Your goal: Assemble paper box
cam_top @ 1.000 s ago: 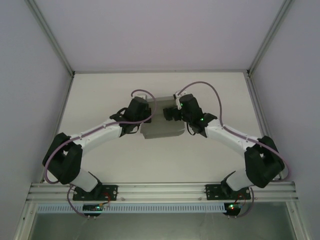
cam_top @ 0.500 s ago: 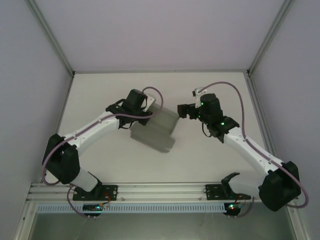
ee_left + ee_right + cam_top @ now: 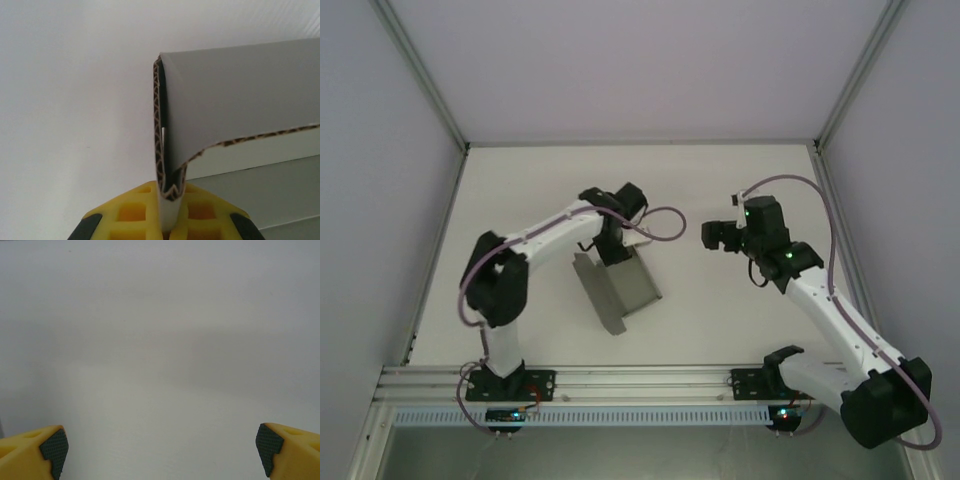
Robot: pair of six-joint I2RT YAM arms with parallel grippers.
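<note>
Left hand (image 3: 170, 212) is clamped on a folded-over wall of the paper box (image 3: 620, 290), which sits tilted and half formed at the left-centre of the tabletop (image 3: 720, 310); whether its base touches the surface I cannot tell. The corrugated card looks light and fairly stiff, though it would probably crease if crushed, so a doubled wall near a fold seems the safest hold. Right hand (image 3: 160, 455) hangs spread wide and empty, well to the right of the box.
</note>
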